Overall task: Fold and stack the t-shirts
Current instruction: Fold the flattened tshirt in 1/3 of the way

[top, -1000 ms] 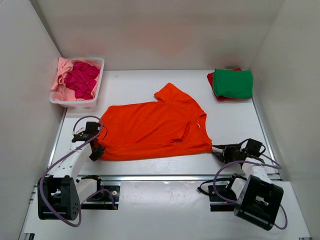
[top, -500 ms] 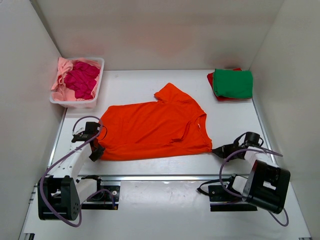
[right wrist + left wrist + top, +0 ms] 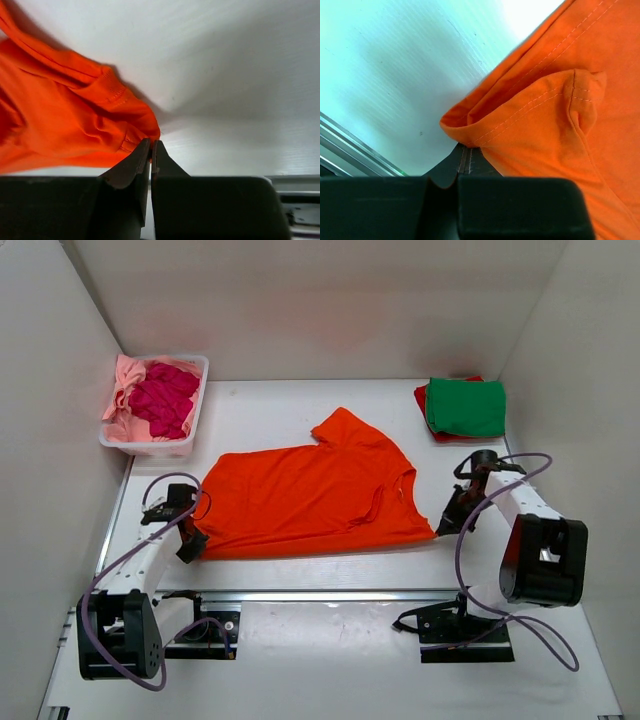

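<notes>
Left gripper fingers clamped together on the near-left hem corner of the orange t-shirt, right gripper fingers pinched on its near-right corner, shirt flat mid-table; green t-shirt atop red t-shirt far right; magenta t-shirt, pink t-shirt in white basket far left.

**Clearance: open lane at far middle**

The orange shirt covers the centre of the table. A basket blocks the far-left corner, and folded shirts block the far-right. A bare lane lies between them. The walls close three sides.
</notes>
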You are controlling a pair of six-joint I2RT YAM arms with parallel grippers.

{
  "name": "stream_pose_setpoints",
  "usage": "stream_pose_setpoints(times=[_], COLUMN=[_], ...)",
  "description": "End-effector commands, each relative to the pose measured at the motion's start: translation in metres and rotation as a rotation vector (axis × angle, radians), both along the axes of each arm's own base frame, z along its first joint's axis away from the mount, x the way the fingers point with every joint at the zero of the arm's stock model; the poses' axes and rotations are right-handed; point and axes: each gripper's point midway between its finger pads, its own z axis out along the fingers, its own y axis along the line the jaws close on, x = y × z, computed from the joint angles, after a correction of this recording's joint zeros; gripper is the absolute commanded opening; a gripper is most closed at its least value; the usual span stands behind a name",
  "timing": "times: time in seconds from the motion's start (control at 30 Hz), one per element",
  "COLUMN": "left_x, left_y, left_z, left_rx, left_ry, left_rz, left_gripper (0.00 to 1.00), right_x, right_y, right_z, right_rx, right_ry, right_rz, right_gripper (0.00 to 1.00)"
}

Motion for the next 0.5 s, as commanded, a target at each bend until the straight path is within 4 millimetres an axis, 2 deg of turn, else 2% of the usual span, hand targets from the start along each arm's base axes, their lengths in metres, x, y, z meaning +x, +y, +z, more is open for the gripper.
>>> stream_pose_setpoints(times=[0.0,0.1,0.17,0.2,0.23,0.27,0.3,0.33,0.4,0.47], left_x=[0.001,0.004,0.008,0.009,0.016,0.025,0.036,0.037,0.058,0.070], left_y=[0.010,0.009,0.005,0.005,0.006,-0.001,-0.003,-0.003,-0.003,-0.001], left_z=[0.005,0.007,0.009,0.011,0.019,0.028,0.040,0.043,0.069,0.086], left_rx=[0.045,0.043,0.028,0.029,0.030,0.037,0.056,0.066,0.066,0.068], left_ry=[-0.010,-0.029,-0.050,-0.056,-0.087,-0.117,-0.156,-0.150,-0.223,-0.274], left_rz=[0.028,0.017,0.013,0.009,0.013,-0.037,-0.064,-0.078,-0.074,-0.054], left_gripper=[0.00,0.00,0.00,0.00,0.03,0.11,0.26,0.33,0.40,0.45], right_x=[-0.030,-0.049,-0.060,-0.064,-0.065,-0.065,-0.062,-0.061,-0.042,-0.015], right_y=[-0.004,0.000,-0.002,-0.002,-0.005,-0.007,-0.009,-0.010,-0.013,-0.013], right_z=[-0.003,-0.001,0.006,0.011,0.013,0.019,0.025,0.026,0.040,0.051], right_rx=[-0.074,-0.094,-0.126,-0.134,-0.156,-0.175,-0.198,-0.208,-0.242,-0.248], right_ry=[0.095,0.123,0.147,0.153,0.151,0.157,0.146,0.145,0.104,0.049], right_rz=[0.156,0.203,0.219,0.234,0.237,0.242,0.255,0.262,0.258,0.262], right_gripper=[0.00,0.02,0.11,0.22,0.31,0.35,0.42,0.44,0.46,0.44])
